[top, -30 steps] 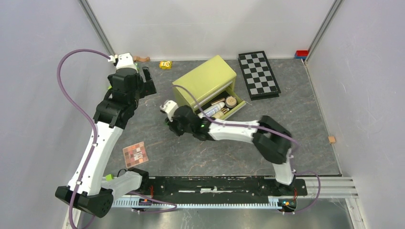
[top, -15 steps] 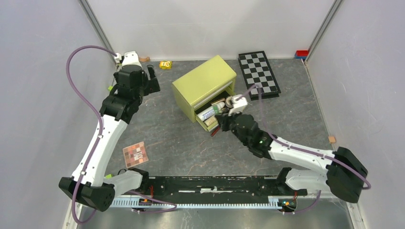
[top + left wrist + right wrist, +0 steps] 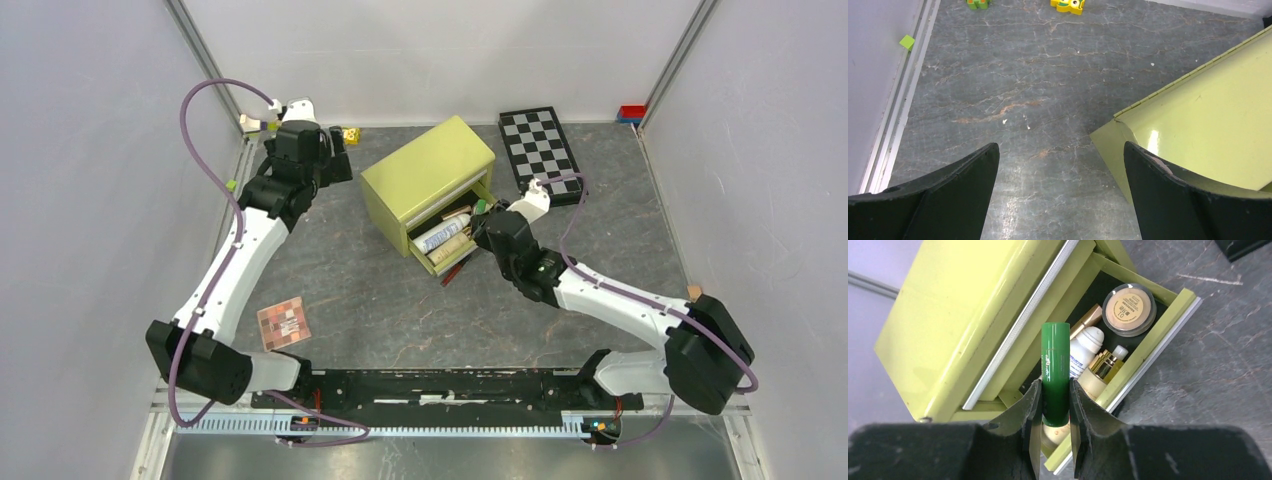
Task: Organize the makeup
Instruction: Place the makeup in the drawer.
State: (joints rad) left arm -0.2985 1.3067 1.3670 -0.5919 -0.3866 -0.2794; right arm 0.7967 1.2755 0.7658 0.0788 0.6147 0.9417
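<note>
My right gripper [image 3: 1055, 386] is shut on a glossy green stick [image 3: 1055, 371], held over the open drawer [image 3: 1154, 346] of the yellow-green box [image 3: 430, 168]. Inside the drawer lie a round peach compact [image 3: 1127, 309], a white tube [image 3: 1084, 347], a gold-capped bottle [image 3: 1104, 366] and a tan jar [image 3: 1055, 434] partly under the stick. From above, the right gripper [image 3: 482, 220] hovers at the drawer's right end. The square pink-brown eyeshadow palette [image 3: 284, 323] lies on the floor at the front left. My left gripper [image 3: 1060, 150] stands open and empty above bare floor by the box's left corner [image 3: 1208, 135].
A black-and-white checkerboard [image 3: 542, 155] lies right of the box at the back. A yellow toy [image 3: 1068, 4] and a green one [image 3: 978, 3] sit near the back wall. A small tan block [image 3: 694, 292] lies by the right wall.
The right arm swung from the box's left side round to the drawer's front, the green stick in its jaws. The left gripper moved right along the back wall, still open.
</note>
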